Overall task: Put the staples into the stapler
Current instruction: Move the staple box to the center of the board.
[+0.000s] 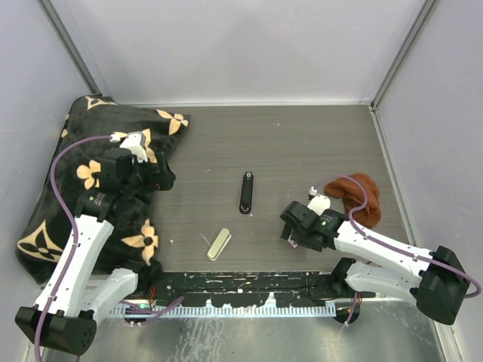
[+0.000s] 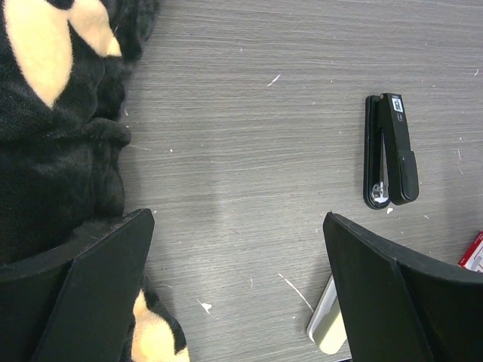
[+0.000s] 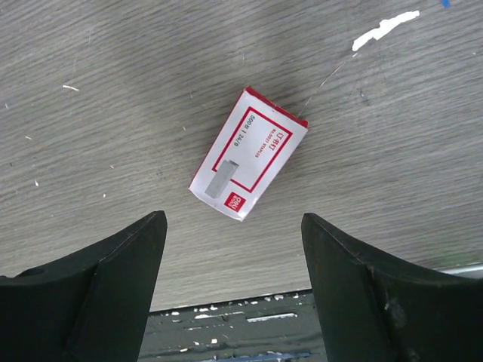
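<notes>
The black stapler (image 1: 246, 193) lies shut on the grey table, also in the left wrist view (image 2: 392, 151). A small red-and-white staple box (image 3: 249, 153) lies flat near the table's front edge. A grey strip shows on its face; the staples themselves are hidden. My right gripper (image 3: 232, 216) hangs just over the box, open, with the box beyond its fingertips and nothing between them. In the top view this right gripper (image 1: 293, 226) sits right of the stapler. My left gripper (image 2: 238, 219) is open and empty over the blanket's edge (image 1: 162, 179).
A black blanket with tan flowers (image 1: 83, 188) covers the left side. A cream-green oblong (image 1: 219, 243) lies near the front, left of the stapler. A brown cloth (image 1: 361, 194) is bunched at the right. Walls close in the back and sides.
</notes>
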Motion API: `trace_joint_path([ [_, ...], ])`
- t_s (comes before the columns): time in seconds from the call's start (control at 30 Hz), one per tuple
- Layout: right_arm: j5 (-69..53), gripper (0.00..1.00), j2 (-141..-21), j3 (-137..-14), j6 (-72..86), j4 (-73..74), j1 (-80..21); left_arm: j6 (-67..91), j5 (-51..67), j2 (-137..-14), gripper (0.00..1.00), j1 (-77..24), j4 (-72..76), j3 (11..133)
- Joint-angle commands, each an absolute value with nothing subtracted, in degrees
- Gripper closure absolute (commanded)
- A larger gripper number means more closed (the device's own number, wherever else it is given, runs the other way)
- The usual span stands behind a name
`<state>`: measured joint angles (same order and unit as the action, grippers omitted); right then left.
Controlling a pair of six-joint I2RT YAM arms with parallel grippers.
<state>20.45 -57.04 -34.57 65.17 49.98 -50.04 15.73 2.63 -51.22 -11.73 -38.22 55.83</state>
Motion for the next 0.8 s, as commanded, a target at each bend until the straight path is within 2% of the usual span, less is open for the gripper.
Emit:
trace_joint_path([
  [0.0,23.8,0.22,-58.2,-33.8,68.0,45.6,-50.3,15.7,2.9,-50.1,0.02,-11.8,-36.6,55.8],
  [0.33,25.2,0.27,-62.1,-33.1,67.4,41.4,-50.3,15.8,2.9,-50.1,0.02,-11.8,-36.6,55.7],
  [0.77,26.0,0.28,-65.1,-31.3,69.0,41.4,-50.3,15.8,3.2,-49.7,0.02,-11.8,-36.4,55.6],
])
